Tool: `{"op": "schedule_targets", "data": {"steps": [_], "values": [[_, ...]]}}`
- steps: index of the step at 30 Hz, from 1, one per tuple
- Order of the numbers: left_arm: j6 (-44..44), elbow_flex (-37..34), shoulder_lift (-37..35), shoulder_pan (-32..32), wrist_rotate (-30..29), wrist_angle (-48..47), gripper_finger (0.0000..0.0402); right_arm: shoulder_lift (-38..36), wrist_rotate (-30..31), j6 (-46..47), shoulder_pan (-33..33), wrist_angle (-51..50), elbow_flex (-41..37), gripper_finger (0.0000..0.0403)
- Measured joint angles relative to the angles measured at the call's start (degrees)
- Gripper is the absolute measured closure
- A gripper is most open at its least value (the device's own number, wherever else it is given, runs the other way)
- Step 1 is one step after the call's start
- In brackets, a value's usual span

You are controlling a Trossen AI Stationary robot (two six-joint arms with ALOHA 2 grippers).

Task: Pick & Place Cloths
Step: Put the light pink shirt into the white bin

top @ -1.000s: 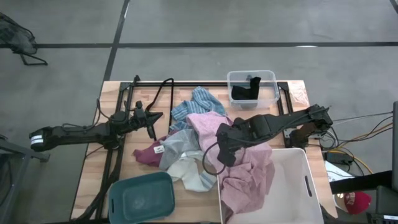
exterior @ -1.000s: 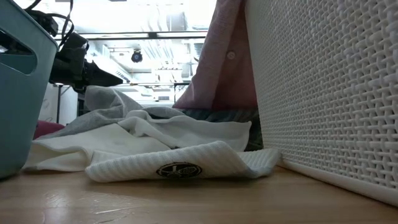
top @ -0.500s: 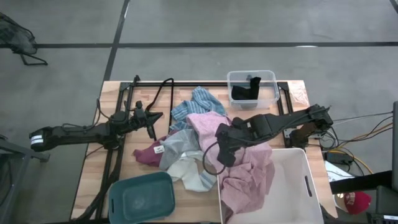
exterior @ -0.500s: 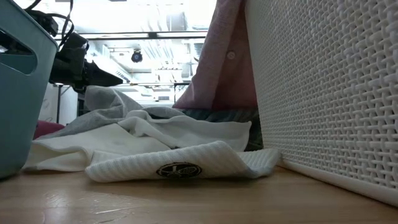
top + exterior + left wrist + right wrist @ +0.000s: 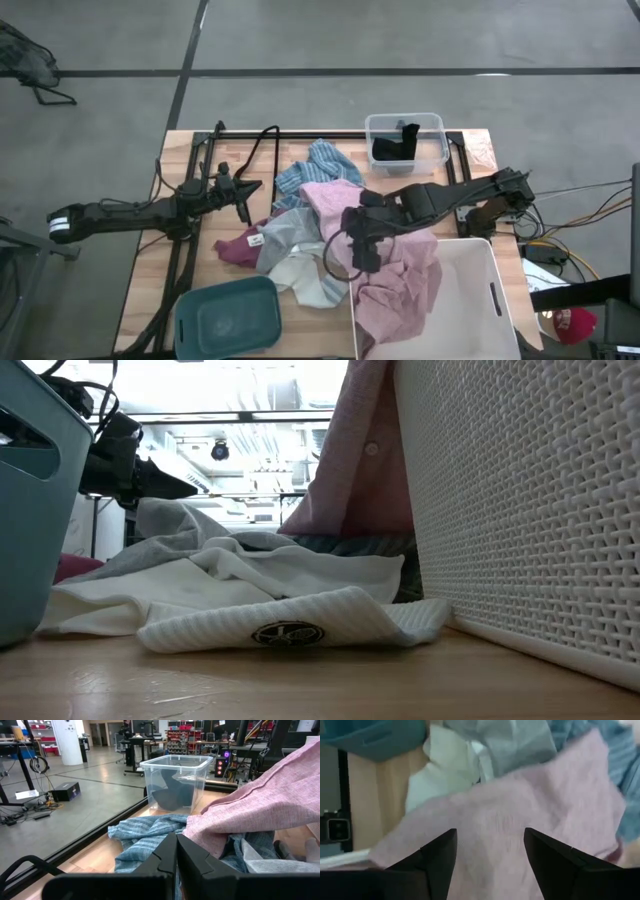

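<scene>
Right gripper (image 5: 362,243) hovers over the pink cloth (image 5: 395,270) near the table's (image 5: 140,290) middle, its 2 fingers (image 5: 437,852) spread apart with nothing between them; the pink cloth drapes over the rim of the white bin (image 5: 470,300) at the table's near right corner. Left gripper (image 5: 250,187) waits above the table's left side, fingers pressed together and empty. Blue-striped cloth (image 5: 315,165), grey cloth (image 5: 285,235), maroon cloth (image 5: 232,250) and white cloth (image 5: 305,275) lie heaped mid-table, a black cloth (image 5: 392,147) sits in the clear bin (image 5: 405,143) at the far edge, and a teal bin (image 5: 228,316) stands at the near edge.

left gripper (image 5: 256,185): fingers together, arm low | right gripper (image 5: 352,250): fingers apart, pointing down
</scene>
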Motion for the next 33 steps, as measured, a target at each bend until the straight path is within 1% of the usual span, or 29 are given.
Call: {"op": "schedule_targets", "data": {"steps": [3, 8, 10, 17, 20, 22, 25, 31, 33], "values": [[0.0, 0.0, 0.0, 0.0, 0.0, 0.0, 0.0388, 0.1, 2.3, -3.0, -0.2, 2.4, -0.1, 0.0165], [0.0, 0.0, 0.0, 0.0, 0.0, 0.0, 0.0388, 1.7, 2.4, -2.9, -0.8, 3.1, -0.5, 0.0154], [0.0, 0.0, 0.0, 0.0, 0.0, 0.0, 0.0388, 3.0, 2.3, -1.2, -1.5, 4.5, -0.5, 0.0155], [0.0, 0.0, 0.0, 0.0, 0.0, 0.0, 0.0388, 5.7, 2.0, 2.3, -3.5, 5.8, 2.0, 0.018], [0.0, 0.0, 0.0, 0.0, 0.0, 0.0, 0.0388, 6.0, 1.8, -0.7, -4.1, 10.0, 3.8, 0.0191], [0.0, 0.0, 0.0, 0.0, 0.0, 0.0, 0.0388, 7.6, 1.9, -3.9, -4.2, 10.0, 5.8, 0.0196], [0.0, 0.0, 0.0, 0.0, 0.0, 0.0, 0.0388, 11.7, 3.0, -3.2, -5.1, 6.4, 9.5, 0.0205], [0.0, 0.0, 0.0, 0.0, 0.0, 0.0, 0.0388, 21.0, 3.8, -3.4, -8.4, -2.7, 22.5, 0.0234], [0.0, 0.0, 0.0, 0.0, 0.0, 0.0, 0.0388, 24.1, 3.7, -2.2, -9.1, -6.5, 27.0, 0.0246]]}}
